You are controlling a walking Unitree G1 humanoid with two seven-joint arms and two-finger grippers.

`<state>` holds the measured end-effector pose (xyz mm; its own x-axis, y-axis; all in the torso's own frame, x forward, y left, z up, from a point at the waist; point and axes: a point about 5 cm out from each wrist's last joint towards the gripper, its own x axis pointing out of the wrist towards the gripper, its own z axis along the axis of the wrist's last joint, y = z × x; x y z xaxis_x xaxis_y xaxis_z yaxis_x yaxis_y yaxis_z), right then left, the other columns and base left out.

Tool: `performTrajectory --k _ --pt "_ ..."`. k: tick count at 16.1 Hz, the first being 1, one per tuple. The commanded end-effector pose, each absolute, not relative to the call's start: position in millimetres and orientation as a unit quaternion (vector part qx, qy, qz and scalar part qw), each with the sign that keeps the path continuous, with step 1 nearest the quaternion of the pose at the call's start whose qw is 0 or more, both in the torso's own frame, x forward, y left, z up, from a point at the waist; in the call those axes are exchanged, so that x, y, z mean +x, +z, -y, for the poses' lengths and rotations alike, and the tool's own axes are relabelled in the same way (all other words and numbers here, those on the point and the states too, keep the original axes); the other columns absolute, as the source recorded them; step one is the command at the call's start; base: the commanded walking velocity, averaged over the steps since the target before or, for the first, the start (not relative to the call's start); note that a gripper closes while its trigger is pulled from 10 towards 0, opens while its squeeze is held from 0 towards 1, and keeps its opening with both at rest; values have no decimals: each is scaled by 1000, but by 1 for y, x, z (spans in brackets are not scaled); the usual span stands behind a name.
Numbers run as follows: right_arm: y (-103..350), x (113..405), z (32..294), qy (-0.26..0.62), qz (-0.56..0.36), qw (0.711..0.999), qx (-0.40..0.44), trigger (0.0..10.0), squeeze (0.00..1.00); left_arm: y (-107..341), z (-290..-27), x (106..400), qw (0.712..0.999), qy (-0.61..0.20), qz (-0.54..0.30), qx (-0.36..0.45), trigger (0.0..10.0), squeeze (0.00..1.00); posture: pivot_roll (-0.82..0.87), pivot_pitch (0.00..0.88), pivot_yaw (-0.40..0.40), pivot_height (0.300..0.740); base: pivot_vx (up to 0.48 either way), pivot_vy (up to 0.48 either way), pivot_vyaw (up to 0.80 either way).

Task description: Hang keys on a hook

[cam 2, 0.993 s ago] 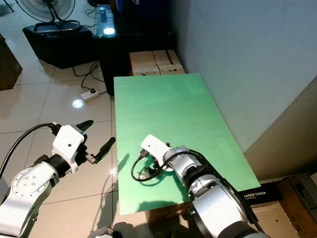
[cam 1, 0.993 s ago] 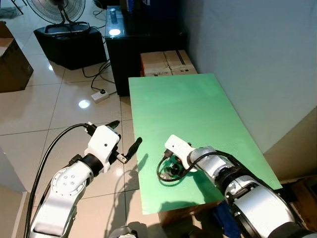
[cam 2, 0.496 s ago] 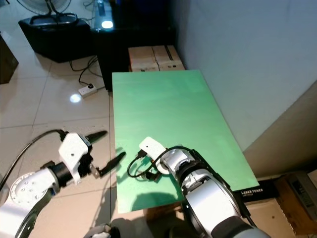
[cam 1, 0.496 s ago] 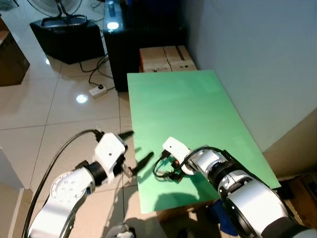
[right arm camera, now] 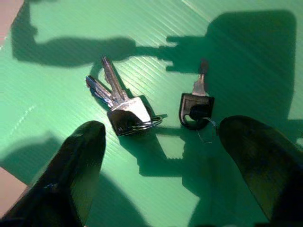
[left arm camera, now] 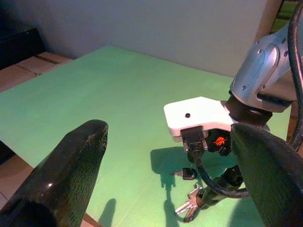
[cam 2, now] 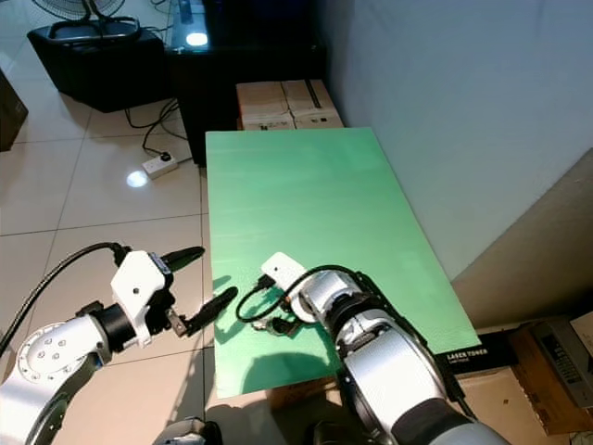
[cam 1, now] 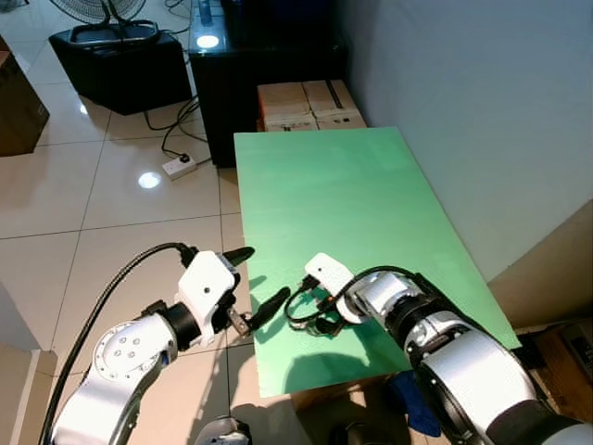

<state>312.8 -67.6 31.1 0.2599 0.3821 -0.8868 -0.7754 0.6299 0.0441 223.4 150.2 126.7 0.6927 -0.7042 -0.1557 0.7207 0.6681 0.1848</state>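
here the keys (right arm camera: 124, 108) lie flat on the green table (cam 1: 352, 195), near its front edge, a silver pair on a ring with a black-headed key (right arm camera: 195, 106) just beside them. the right gripper (right arm camera: 165, 156) hovers right over the keys, released, fingers spread to either side and not touching. it should probably drop straight down and pinch the ring end. the left gripper (cam 1: 250, 281) waits released off the table's edge.

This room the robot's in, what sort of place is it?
Probably a lived-in home or small office: tiled floor, a standing fan, a power strip with trailing cords, and cardboard boxes behind the green table.
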Motion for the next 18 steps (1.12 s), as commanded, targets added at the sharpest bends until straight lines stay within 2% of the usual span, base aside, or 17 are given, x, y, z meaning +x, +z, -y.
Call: performTrajectory --k 1,3,18 --pt "29 310 67 373 -483 768 -192 314 0 129 -147 220 908 -401 -34 118 10000 0 40 136 -47 740 0 0 0" --pt "28 309 66 373 -486 769 -185 0 0 129 -147 220 908 -402 -34 118 10000 0 40 138 -46 740 0 0 0" --pt "25 305 72 367 -514 750 -196 0 0 130 -143 219 903 -411 -36 116 10000 0 36 132 -50 740 0 0 0"
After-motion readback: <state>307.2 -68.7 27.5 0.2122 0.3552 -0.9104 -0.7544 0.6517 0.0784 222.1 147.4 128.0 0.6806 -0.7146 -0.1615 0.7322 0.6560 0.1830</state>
